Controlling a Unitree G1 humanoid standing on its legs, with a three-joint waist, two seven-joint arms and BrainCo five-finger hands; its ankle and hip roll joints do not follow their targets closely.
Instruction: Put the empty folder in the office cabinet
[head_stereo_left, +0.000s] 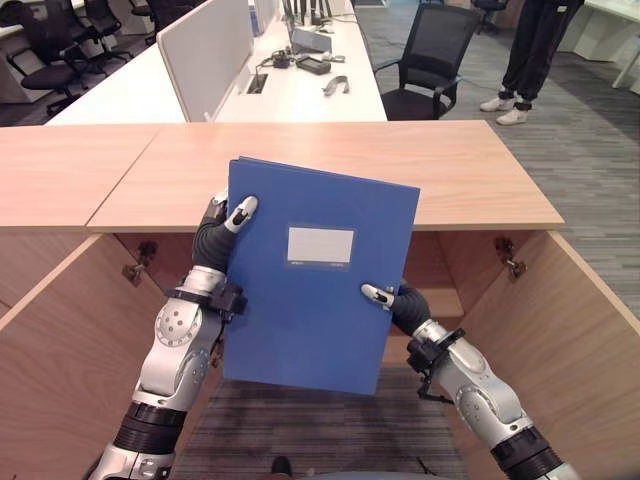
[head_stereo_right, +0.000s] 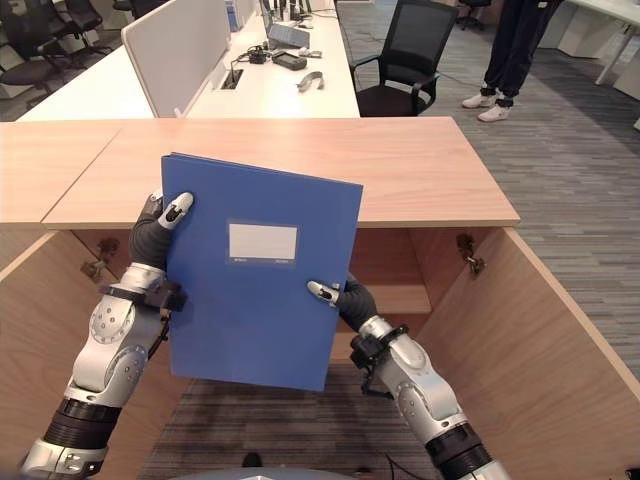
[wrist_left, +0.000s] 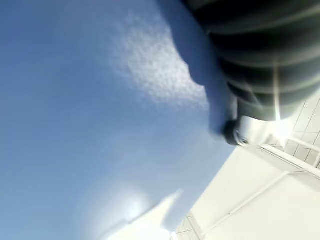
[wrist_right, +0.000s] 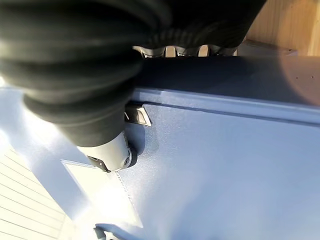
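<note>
Left hand (head_stereo_left: 222, 228) grips the blue folder (head_stereo_left: 315, 300) at its upper left edge, thumb hooked over the front cover, fingers hidden behind it. Right hand (head_stereo_left: 392, 302) pinches the folder's right edge lower down, thumb lying on the front, fingers wrapped round the back as the right wrist view shows. Folder held upright, a little tilted, front cover and its white label (head_stereo_left: 320, 245) facing the camera, in the air in front of the cabinet (head_stereo_left: 330, 170). Both cabinet doors stand open to either side: left door (head_stereo_left: 60, 340), right door (head_stereo_left: 560, 340). Inner shelf (head_stereo_left: 445, 300) partly visible behind the folder. Beyond the wooden cabinet top: white desk (head_stereo_left: 300, 90) with a divider panel (head_stereo_left: 205, 50), black office chair (head_stereo_left: 425, 60), a person's legs (head_stereo_left: 530, 60) on the carpet
</note>
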